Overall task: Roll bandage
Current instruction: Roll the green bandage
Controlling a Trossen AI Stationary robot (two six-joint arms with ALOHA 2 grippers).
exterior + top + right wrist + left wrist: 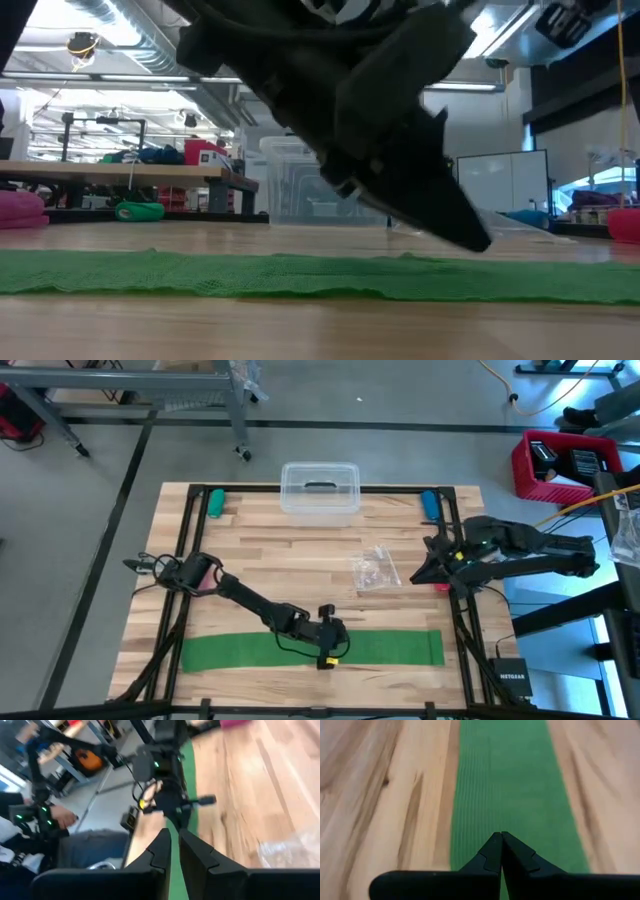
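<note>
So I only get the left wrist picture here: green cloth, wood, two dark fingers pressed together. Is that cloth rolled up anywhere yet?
Observer: No. From above, the bandage lies flat and fully stretched along the table's near edge.
Operator: Where along it is this gripper?
Observer: The left gripper, shut, is over the strip's middle, not at an end.
Operator: And the other arm?
Observer: The right gripper is moving by the table's right edge, beside a small clear bag.

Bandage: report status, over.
Left hand shut, empty, over bandage midway. Right hand moving at right edge. Bandage flat, unrolled. Nothing blocking.
</note>
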